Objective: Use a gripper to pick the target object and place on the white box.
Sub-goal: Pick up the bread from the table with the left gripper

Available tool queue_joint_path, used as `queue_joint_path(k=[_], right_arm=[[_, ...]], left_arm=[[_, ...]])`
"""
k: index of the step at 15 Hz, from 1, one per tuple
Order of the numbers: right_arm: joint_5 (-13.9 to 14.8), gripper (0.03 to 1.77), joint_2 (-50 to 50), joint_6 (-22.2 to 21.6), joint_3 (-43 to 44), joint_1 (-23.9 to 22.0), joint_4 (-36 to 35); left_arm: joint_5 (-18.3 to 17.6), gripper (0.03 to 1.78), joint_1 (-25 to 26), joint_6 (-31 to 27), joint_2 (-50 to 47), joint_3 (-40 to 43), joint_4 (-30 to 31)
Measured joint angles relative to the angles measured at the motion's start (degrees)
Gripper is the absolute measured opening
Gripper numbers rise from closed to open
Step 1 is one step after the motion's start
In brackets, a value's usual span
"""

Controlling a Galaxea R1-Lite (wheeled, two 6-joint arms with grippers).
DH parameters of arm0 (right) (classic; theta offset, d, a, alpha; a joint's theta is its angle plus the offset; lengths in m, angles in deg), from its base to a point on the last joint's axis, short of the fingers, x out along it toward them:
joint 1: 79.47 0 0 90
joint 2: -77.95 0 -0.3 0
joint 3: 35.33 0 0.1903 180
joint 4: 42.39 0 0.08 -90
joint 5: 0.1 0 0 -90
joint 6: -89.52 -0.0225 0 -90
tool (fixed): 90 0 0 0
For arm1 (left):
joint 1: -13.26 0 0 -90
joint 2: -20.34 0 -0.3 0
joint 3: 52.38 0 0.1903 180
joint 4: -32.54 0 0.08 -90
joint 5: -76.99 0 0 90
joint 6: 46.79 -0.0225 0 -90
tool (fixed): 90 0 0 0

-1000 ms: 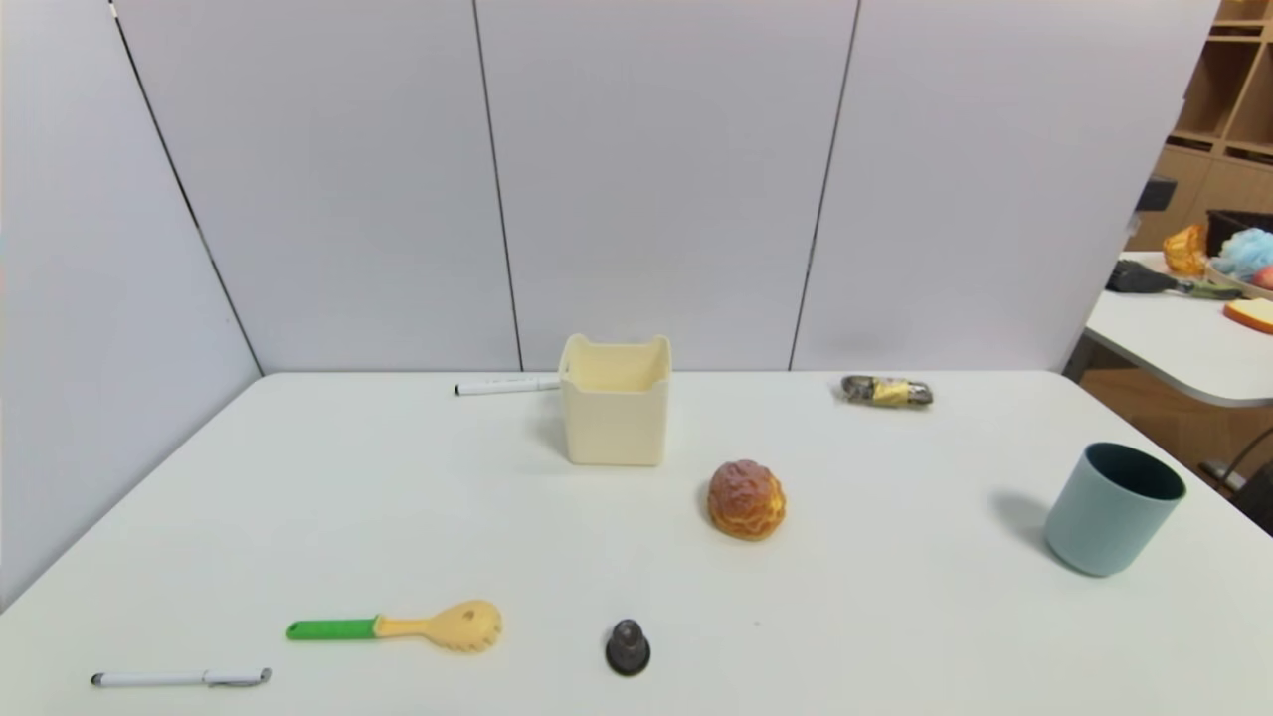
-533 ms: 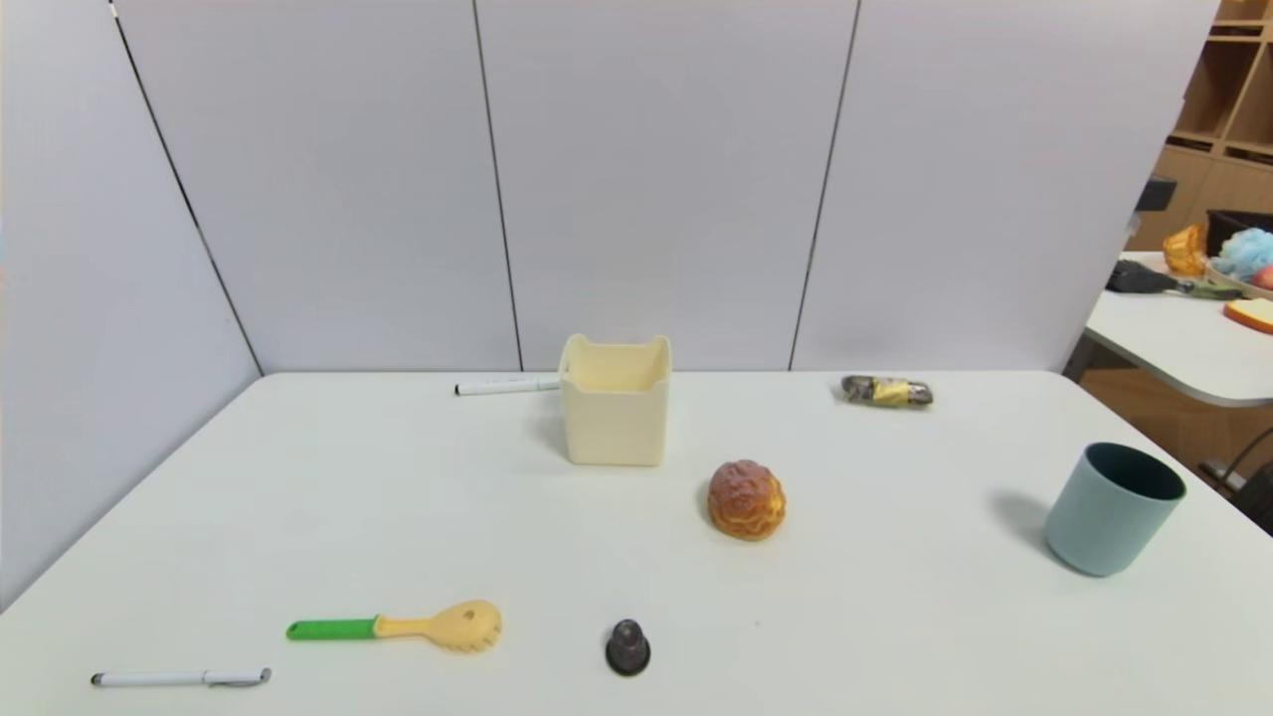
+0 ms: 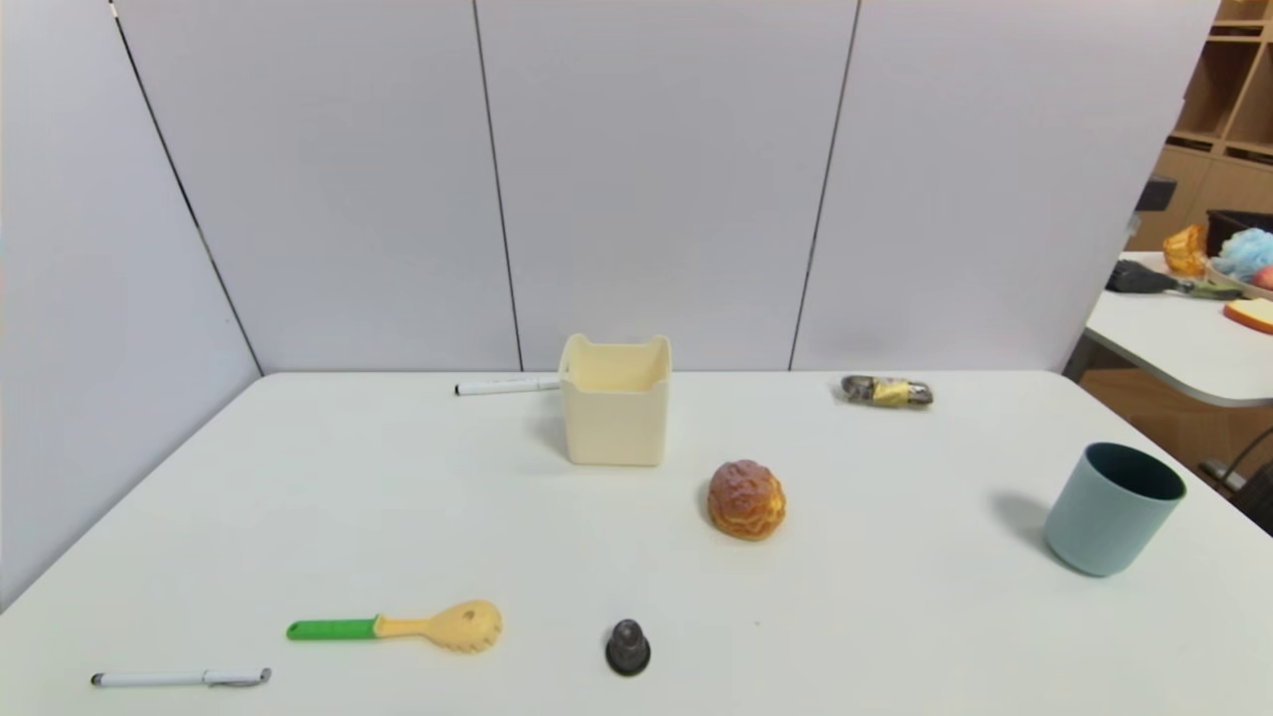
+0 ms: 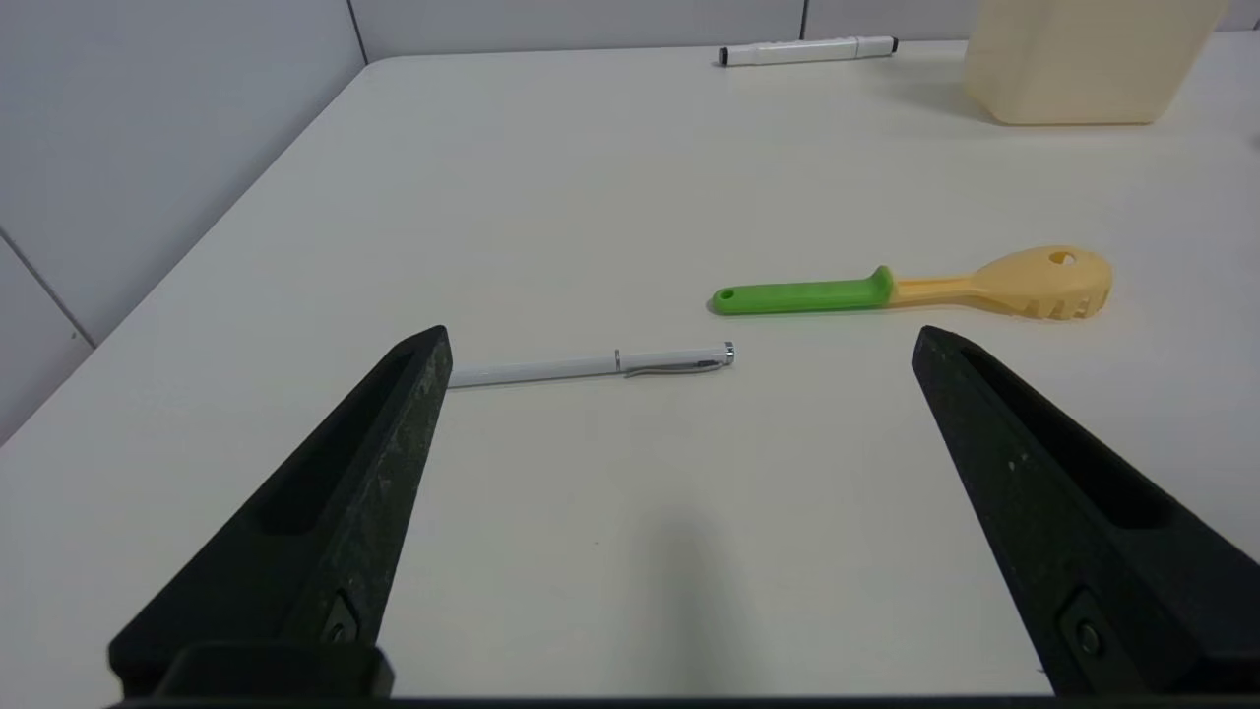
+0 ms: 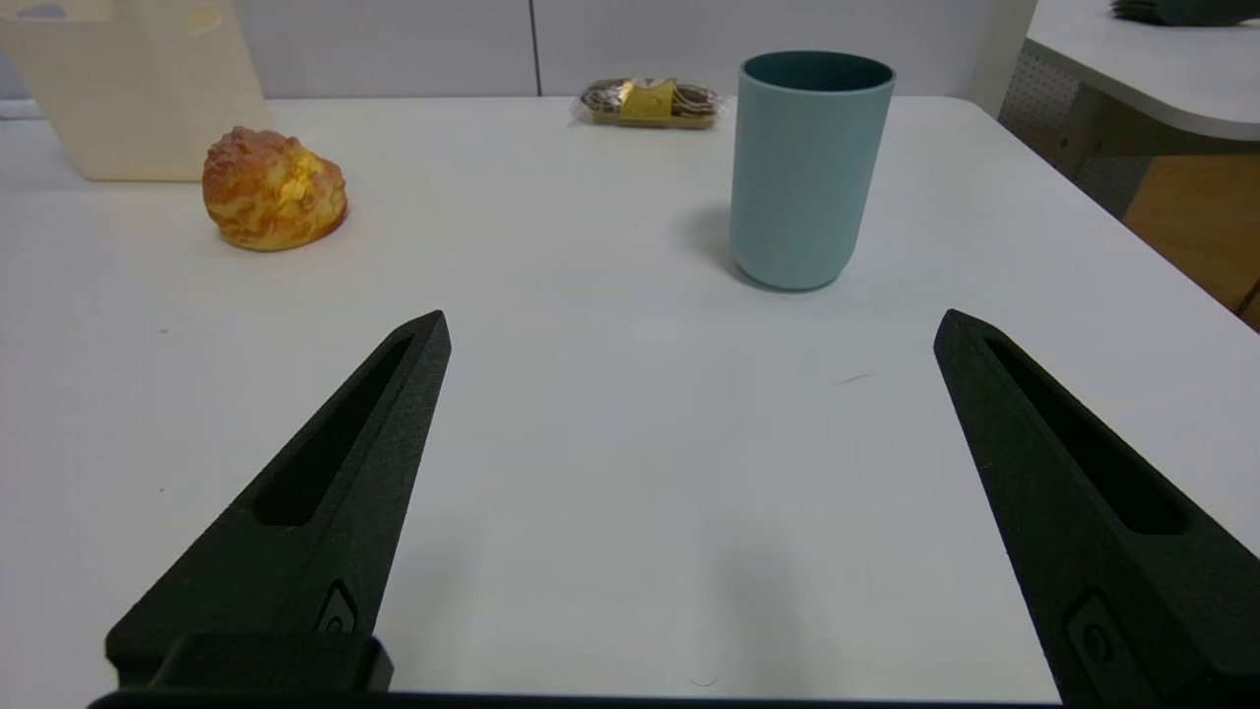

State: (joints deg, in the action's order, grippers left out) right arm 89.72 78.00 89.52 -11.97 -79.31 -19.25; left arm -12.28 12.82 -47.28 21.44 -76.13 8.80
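Note:
The golden-brown bumpy bun, the target object, rests on the white table a little right of centre. Behind and left of it stands the cream-white box, upright with its top open. Neither arm appears in the head view. My left gripper hangs open over the near left of the table with nothing between its fingers. Over the near right side my right gripper is open too, well short of the bun.
A grey-blue cup stands at the right. A wrapped bar lies at the back right. A dark knob, a green-handled spoon, a white pen and a marker lie about.

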Motion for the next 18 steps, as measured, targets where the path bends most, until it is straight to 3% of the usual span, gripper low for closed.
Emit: queue_joint_path(k=[6,11,14,18], right_arm=[[-0.02,1.70,0.00,0.00,0.00,0.00,0.00],[0.02,1.70,0.00,0.00,0.00,0.00,0.00],[0.00,1.70,0.00,0.00,0.00,0.00,-0.02],[-0.02,1.70,0.00,0.00,0.00,0.00,-0.02]], left_arm=[[-4.97,1.69,-0.41,-4.63,14.95,-9.62,-0.28],[-7.56,1.69,-4.57,-15.03,35.30,-20.98,-0.20],[-10.76,1.69,-9.14,-19.77,47.74,-25.69,-0.09],[-11.73,1.69,-18.85,-21.25,63.65,-33.50,0.09]])
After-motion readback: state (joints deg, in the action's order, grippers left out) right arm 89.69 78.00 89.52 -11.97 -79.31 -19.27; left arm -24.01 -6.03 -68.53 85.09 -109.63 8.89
